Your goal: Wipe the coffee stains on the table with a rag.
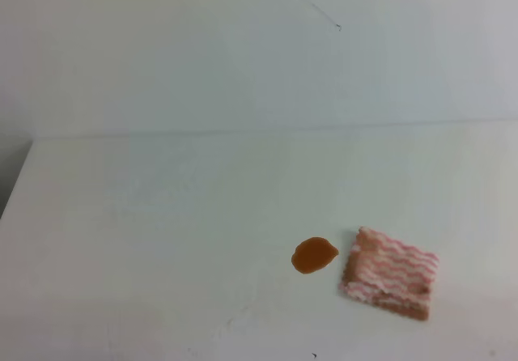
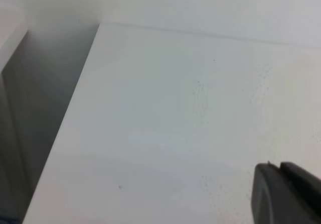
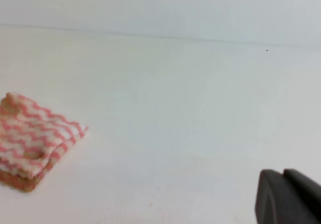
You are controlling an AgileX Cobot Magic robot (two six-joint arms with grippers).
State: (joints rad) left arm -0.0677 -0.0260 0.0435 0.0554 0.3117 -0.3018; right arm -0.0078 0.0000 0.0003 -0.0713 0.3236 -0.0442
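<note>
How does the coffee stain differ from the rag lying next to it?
The coffee stain is a flat, glossy orange-brown blot; the rag is a thick cloth with pink and white wavy stripes. The stain is rounded and smaller; the rag is roughly square and larger. Both sit on the white table, close together but apart.

Neither arm appears in the overhead view. In each wrist view only a dark tip of the fingers (image 2: pixel 286 194) (image 3: pixel 288 196) pokes in at the lower right corner, cut off by the frame. The rag (image 3: pixel 35 141) is clipped by the right wrist view's left edge. Tiny dark specks (image 1: pixel 314 354) on the tabletop (image 1: pixel 162 239) are too small to identify.
</note>
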